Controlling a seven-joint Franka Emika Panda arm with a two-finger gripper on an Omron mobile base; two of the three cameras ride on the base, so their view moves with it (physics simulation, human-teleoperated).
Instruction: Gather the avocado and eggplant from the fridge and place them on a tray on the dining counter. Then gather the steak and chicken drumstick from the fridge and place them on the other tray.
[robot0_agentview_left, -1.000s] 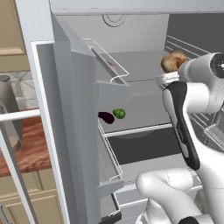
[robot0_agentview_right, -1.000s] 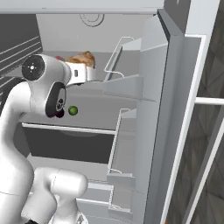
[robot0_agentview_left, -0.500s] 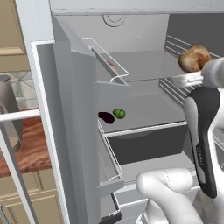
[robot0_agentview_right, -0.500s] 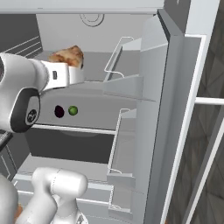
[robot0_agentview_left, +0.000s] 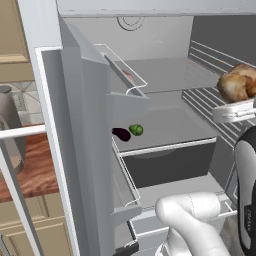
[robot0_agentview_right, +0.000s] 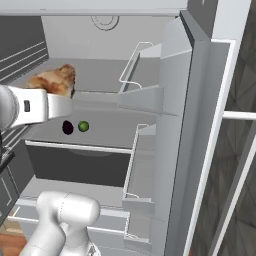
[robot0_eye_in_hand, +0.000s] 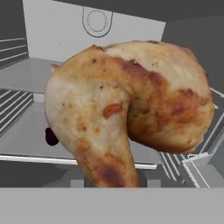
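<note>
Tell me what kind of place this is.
A kitchen, seen at an open grey fridge: solid shelves, clear door bins, and wooden cabinets beside it. A small green avocado sits on a shelf.

One drumstick (robot0_eye_in_hand: 127, 109), browned, up at the front of the open fridge (robot0_agentview_left: 165, 100). One eggplant (robot0_agentview_left: 121, 133) and one avocado (robot0_agentview_left: 136, 130), side by side on a shelf (robot0_agentview_left: 175, 131) inside. Three door bins (robot0_agentview_right: 142, 95), one above the other, on each door. One drawer (robot0_agentview_left: 170, 162) under the shelf. One grey pot (robot0_agentview_left: 7, 130) on the wooden surface (robot0_agentview_left: 30, 170) beside the fridge.
</note>
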